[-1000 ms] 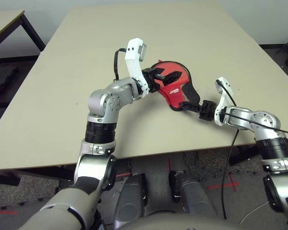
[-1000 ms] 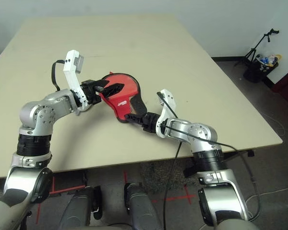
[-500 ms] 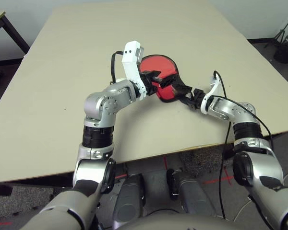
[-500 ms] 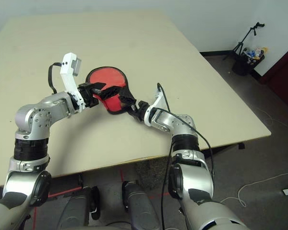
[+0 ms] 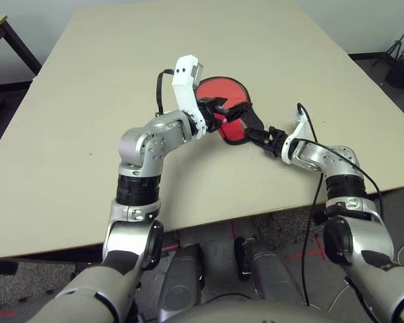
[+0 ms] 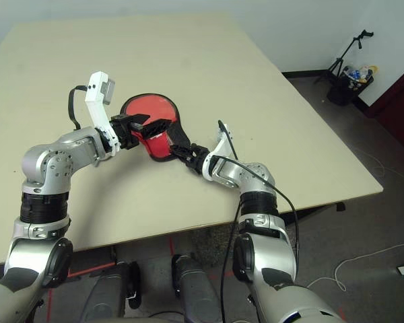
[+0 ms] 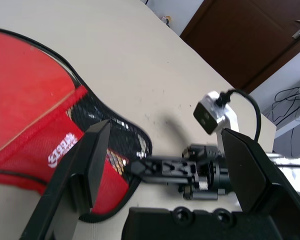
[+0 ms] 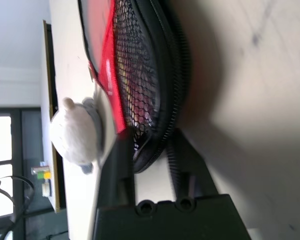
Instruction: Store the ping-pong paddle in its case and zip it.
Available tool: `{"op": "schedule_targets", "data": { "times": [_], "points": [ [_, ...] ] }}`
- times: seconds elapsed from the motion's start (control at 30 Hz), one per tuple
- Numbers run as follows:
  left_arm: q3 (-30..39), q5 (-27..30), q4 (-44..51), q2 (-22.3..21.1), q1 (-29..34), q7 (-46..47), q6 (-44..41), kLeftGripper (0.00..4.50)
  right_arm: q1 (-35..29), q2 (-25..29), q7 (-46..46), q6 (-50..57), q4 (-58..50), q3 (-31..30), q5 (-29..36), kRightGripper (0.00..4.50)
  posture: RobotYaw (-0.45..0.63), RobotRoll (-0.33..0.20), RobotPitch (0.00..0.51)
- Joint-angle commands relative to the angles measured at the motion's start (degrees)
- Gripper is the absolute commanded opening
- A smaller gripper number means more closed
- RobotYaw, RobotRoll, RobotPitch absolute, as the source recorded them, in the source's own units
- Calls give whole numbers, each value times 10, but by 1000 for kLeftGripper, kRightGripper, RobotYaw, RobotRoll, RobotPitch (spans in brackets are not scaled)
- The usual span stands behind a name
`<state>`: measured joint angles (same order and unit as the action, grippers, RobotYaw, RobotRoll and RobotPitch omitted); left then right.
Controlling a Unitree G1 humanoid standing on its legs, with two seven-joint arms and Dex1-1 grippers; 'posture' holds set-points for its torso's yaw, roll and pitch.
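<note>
The case (image 5: 222, 94) lies flat mid-table, red fabric with black zipper edging, its mesh pocket (image 7: 97, 127) and white logo toward the narrow end. My left gripper (image 5: 223, 108) hovers open just over the mesh part, its fingers (image 7: 97, 150) spread wide. The right gripper (image 5: 256, 134) is at the case's narrow end, and in the right wrist view its fingers (image 8: 122, 170) are pinched on the black zipper edge (image 8: 157, 135). The ping-pong paddle is hidden; a light brown patch (image 7: 115, 161) shows behind the mesh.
The tan table (image 5: 121, 54) has bare room all around the case; its near edge (image 5: 256, 208) is close to my right elbow. A white fluffy thing (image 8: 75, 132) sits beyond the case. A black cable (image 5: 316, 195) hangs from the right wrist. A tripod and bin (image 6: 353, 81) stand on the floor, right.
The camera has shifted. My right gripper has come up to the case's narrow end and closed on its zipper edge. The left gripper stays open over the case.
</note>
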<state>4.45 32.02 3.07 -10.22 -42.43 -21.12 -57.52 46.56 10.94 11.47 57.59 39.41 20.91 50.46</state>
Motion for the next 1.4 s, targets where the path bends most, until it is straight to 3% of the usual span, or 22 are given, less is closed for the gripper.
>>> {"op": "schedule_targets", "data": {
  "times": [0.03, 0.53, 0.77, 1.07, 1.4],
  "points": [
    [-2, 1, -2, 0, 8, -1, -1, 4500, -9, -3, -20, -19, 42, 14, -32, 156, 140, 0, 188],
    [-3, 2, 3, 4, 19, 3, -1, 4500, -26, -34, -59, 0, 1, 62, -26, 12, 119, 0, 201],
    [-11, -20, 21, -25, 37, 0, 22, 4500, -39, -40, -81, 22, -39, 71, -24, 12, 113, 0, 219],
    [11, -128, 1, -108, 61, 45, 155, 4500, -82, -36, -144, 48, -167, 81, -28, 12, 123, 0, 224],
    [73, -154, 9, -131, 97, 93, 186, 4500, -165, -39, -238, 201, -391, 111, 31, 12, 131, 0, 219]
  ]
}}
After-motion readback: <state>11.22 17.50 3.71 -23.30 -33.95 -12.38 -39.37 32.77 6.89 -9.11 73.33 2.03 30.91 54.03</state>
